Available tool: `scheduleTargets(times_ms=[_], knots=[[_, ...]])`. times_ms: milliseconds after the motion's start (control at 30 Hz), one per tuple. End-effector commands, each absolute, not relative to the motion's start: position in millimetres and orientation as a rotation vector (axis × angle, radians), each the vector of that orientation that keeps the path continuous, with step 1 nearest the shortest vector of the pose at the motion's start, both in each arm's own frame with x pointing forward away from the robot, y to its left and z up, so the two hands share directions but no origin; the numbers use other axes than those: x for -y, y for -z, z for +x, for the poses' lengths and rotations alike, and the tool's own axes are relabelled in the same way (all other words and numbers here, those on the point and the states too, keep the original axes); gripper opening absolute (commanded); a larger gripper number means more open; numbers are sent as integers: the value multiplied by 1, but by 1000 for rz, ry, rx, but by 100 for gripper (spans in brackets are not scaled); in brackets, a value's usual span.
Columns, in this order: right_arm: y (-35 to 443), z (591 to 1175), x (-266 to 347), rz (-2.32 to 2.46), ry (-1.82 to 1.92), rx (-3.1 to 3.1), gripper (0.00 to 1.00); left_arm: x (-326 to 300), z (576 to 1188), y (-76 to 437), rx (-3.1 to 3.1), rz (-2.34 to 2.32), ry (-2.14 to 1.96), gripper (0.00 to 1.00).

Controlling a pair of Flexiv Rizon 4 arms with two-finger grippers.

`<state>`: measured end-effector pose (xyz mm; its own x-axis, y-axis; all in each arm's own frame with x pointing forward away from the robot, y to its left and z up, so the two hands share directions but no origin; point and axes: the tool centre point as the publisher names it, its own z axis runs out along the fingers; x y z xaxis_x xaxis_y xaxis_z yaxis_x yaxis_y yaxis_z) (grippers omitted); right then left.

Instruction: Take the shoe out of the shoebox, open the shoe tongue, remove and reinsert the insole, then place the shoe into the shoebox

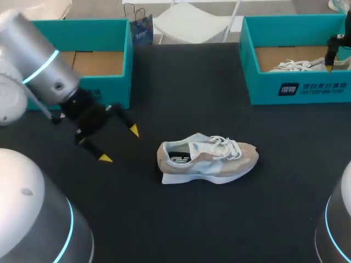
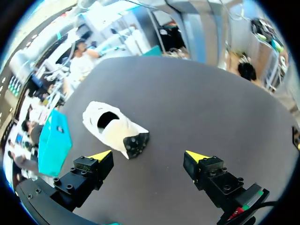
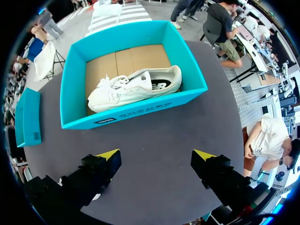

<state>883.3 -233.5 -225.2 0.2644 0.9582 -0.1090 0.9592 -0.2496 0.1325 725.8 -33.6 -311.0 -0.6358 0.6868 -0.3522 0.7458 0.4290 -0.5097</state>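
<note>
Left fingers (image 2: 89, 171) and right fingers (image 3: 101, 171) gape wide, empty. Only the right wrist view shows whole the white laced sneaker (image 3: 140, 84) in the teal cardboard shoebox (image 3: 140, 112).

Matte black worktop (image 1: 186, 93). Teal cardboard box (image 1: 307, 90) at 2 o'clock corner; white lace-up sneaker (image 1: 299, 66) lying inside, on brown cardboard floor.

The table (image 1: 181, 82) is plain dark charcoal. At centre, the shoe (image 1: 208, 159) shows beige and pale tan panels over a white sole, with white laces and a dark lining bearing white marks. At far left, the left shoebox (image 1: 104, 82) has teal walls and a brown cardboard floor. At far right, the right shoebox (image 1: 307, 90) is the same teal and brown, with white print and a dark square mark on its near wall. Inside it, the second shoe (image 3: 136, 86) is white with a small dark mark inside. The left gripper (image 1: 119, 144) and right gripper (image 3: 157, 154) are black with bright yellow tips. The left arm (image 1: 38, 60) is silver with a cyan light band.
</note>
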Motion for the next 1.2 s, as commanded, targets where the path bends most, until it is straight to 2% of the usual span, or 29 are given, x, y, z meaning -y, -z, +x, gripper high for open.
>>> scheduleTargets(times_ms=[33,233,300,867,1000,1033,1200], knots=[[226,884,233,2356,9,-1807,100,27,727,320,-2532,667,1426,100],[226,884,233,2356,9,-1807,100,19,728,324,-2420,333,1664,100],[226,884,233,2356,9,-1807,100,17,727,325,-2317,244,1885,100],[226,884,233,2356,9,-1807,100,17,727,325,-2317,244,1885,100],[226,884,233,2356,9,-1807,100,32,718,337,-2405,101,1777,100],[226,884,233,2356,9,-1807,100,41,717,341,-2455,-67,1742,100],[226,884,233,2356,9,-1807,100,54,712,346,-2473,-164,1598,100]])
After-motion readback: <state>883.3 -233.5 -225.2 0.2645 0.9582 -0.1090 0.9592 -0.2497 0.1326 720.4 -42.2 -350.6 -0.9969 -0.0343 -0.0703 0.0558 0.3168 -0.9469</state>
